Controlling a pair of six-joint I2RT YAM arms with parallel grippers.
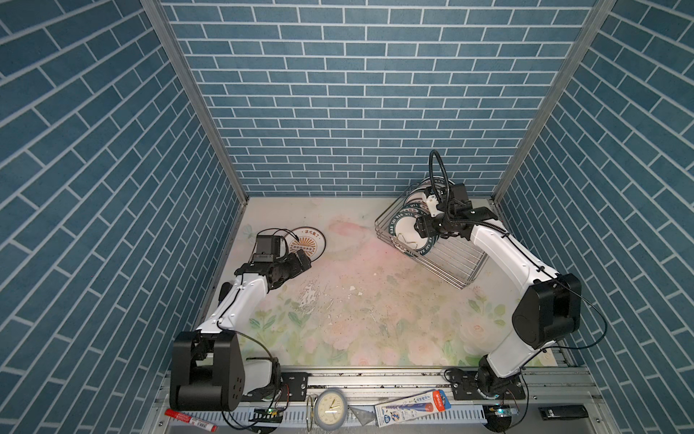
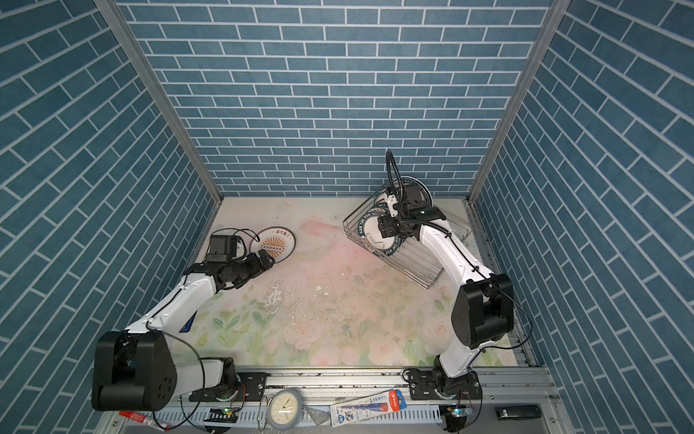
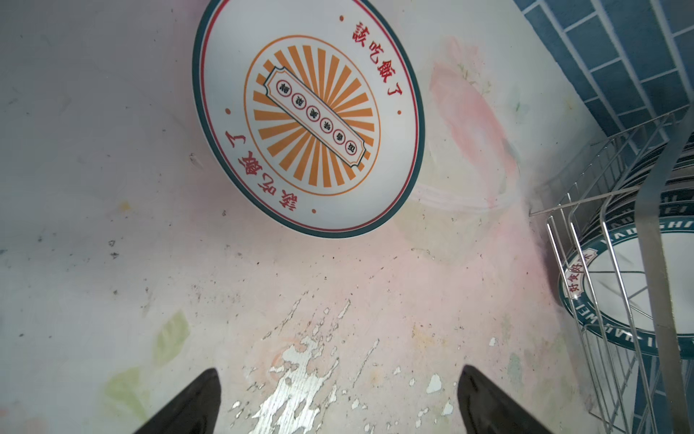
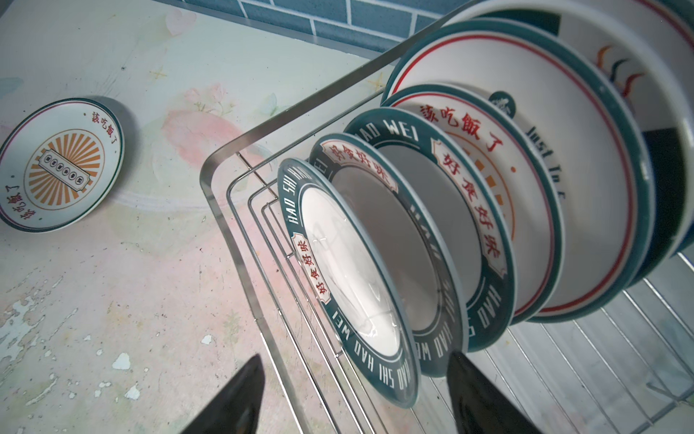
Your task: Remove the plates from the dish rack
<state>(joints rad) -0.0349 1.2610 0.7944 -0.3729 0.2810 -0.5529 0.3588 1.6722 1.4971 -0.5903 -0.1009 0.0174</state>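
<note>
right gripper (image 4: 355, 355) nearer: front plate (image 4: 349, 270) stands on edge in dish rack (image 4: 210, 176), rim betw its jaws, part open, no grip yet; left gripper (image 3: 340, 368) wide open, empty, well apart

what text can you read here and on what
"HAO SHI HAO WEI": green rim of front plate in the dish rack.
"好食好味": red, same rim.
"該吃飯了": sunburst plate on the table.
"Just In": cut off, large rear plate.
Sunburst banner characters: too small.
Pencil pack: only "HB".
</note>
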